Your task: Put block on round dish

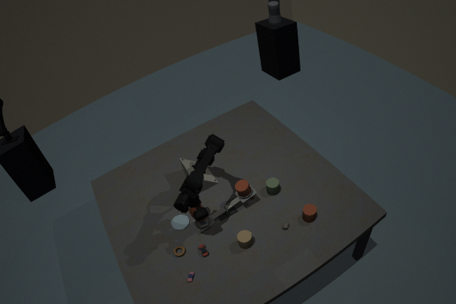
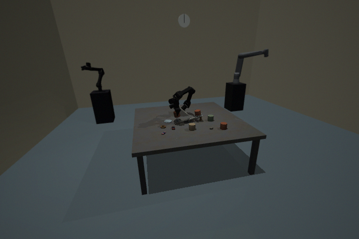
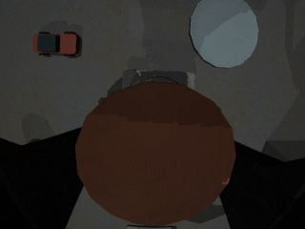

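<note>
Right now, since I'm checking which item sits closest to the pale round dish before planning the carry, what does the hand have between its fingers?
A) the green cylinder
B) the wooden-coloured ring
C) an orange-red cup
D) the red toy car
C: the hand's dark fingers flank the orange-red cup on both sides.

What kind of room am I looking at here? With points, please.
Probably a robot lab or test room: a black robot arm (image 1: pixel 202 167) (image 2: pixel 185 94) works on a large brown table (image 1: pixel 329 179) (image 2: pixel 157 141), and a grey robot arm (image 2: pixel 239 64) stands on a black box-shaped pedestal (image 1: pixel 278 50) (image 2: pixel 235 96) behind.
</note>
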Motion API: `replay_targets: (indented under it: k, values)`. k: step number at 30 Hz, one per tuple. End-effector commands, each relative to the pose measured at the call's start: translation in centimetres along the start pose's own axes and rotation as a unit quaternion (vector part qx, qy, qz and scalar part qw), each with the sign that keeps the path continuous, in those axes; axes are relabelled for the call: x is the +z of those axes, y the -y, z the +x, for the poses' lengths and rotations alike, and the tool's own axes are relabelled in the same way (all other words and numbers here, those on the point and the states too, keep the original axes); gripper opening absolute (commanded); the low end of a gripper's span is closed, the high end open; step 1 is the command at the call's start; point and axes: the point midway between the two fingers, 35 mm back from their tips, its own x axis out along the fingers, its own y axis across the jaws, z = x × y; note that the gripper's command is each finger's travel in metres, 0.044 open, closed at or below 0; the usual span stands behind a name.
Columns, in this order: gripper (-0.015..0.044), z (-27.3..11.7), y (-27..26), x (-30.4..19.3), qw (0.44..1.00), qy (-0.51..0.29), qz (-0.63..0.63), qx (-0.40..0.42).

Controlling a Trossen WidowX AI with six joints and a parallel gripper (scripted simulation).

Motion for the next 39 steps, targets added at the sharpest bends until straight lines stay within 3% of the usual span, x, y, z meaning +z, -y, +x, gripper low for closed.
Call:
replay_targets:
  k: [1, 22, 39]
  values:
    - [0.0, -0.8, -0.1, 0.2, 1.0, 0.004, -0.001, 0.003]
    - [0.0, -3.6, 0.1, 0.1, 1.0, 0.003, 0.006, 0.004]
    - [0.0, -2.9, 0.1, -0.1, 1.0, -0.001, 0.008, 0.002]
